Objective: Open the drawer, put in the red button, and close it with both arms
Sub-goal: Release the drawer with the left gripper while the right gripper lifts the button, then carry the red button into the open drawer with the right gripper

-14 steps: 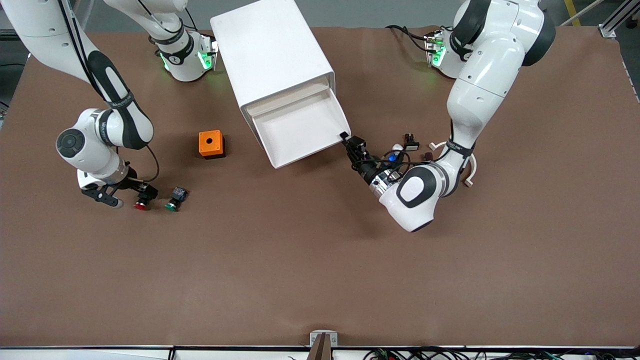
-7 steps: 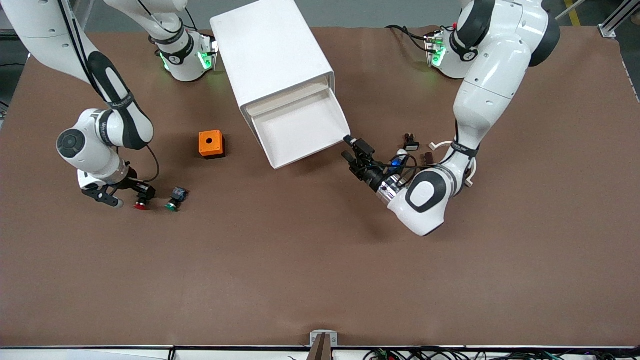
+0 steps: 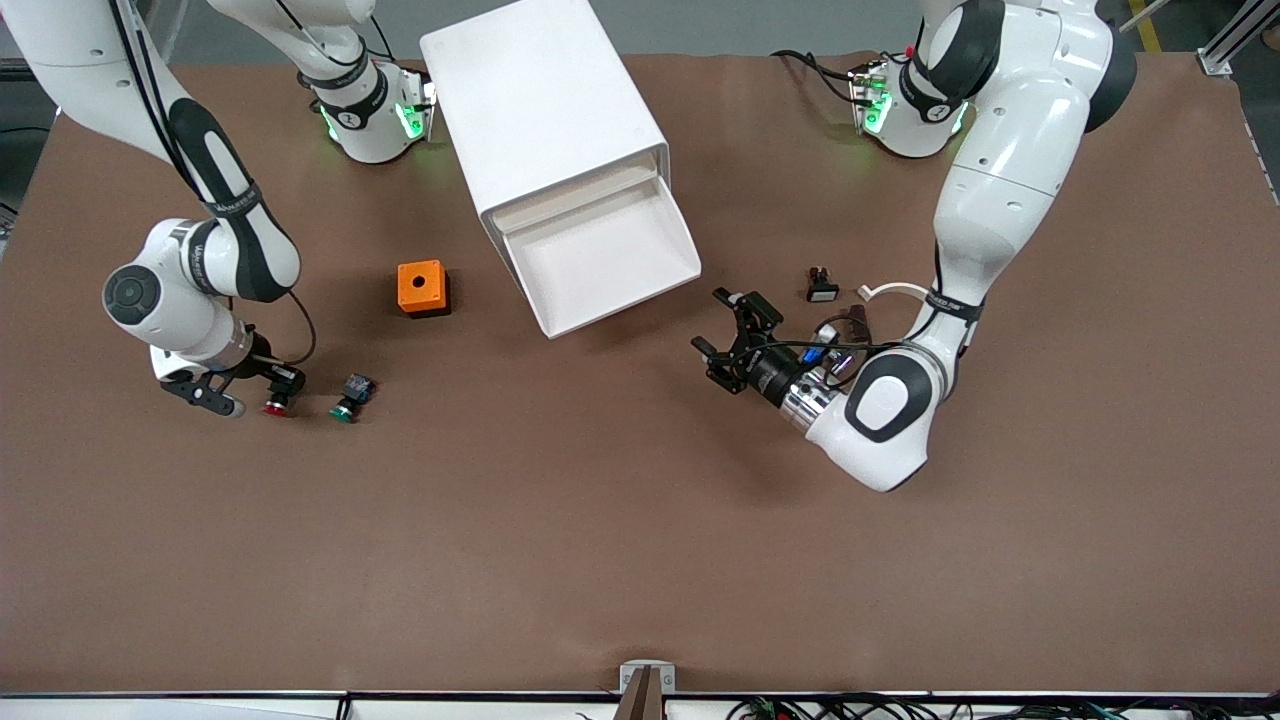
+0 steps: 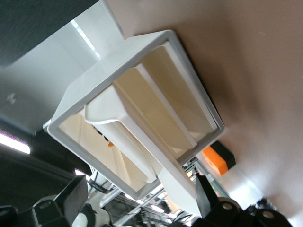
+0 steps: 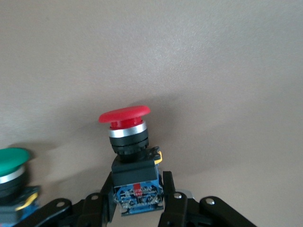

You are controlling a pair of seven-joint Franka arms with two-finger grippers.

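Backing off from the drawer (image 3: 605, 262), my left gripper (image 3: 728, 340) has come away from the cream front it was touching a second ago and now hangs over bare table nearer the front camera than the drawer, toward the left arm's end, fingers (image 3: 752, 304) spread wide with nothing between them. From the left wrist view I look straight into the cabinet (image 4: 137, 113), with the pulled-out drawer (image 4: 142, 142) jutting toward me and the spread fingers (image 4: 71, 196) framing it. The drawer stands open and its white tray shows nothing inside.

My right gripper (image 3: 268, 385) has barely shifted. It sits low at the right arm's end of the table, and the right wrist view shows its fingers (image 5: 173, 201) pinching the dark body of the red button (image 5: 128, 142), which lies on its side on the table with the red cap pointing away from the gripper. In the front view the red button (image 3: 274, 407) is well apart from the drawer.

Just beside it, toward the drawer's side, lies the green button (image 3: 350, 396), near enough that its cap shows in the right wrist view (image 5: 12, 165). An orange box (image 3: 421, 287) sits between the buttons and the cabinet (image 3: 545, 115), farther from the front camera than the buttons. Near the left arm's wrist lie a few small parts, among them a small black piece (image 3: 822, 286).
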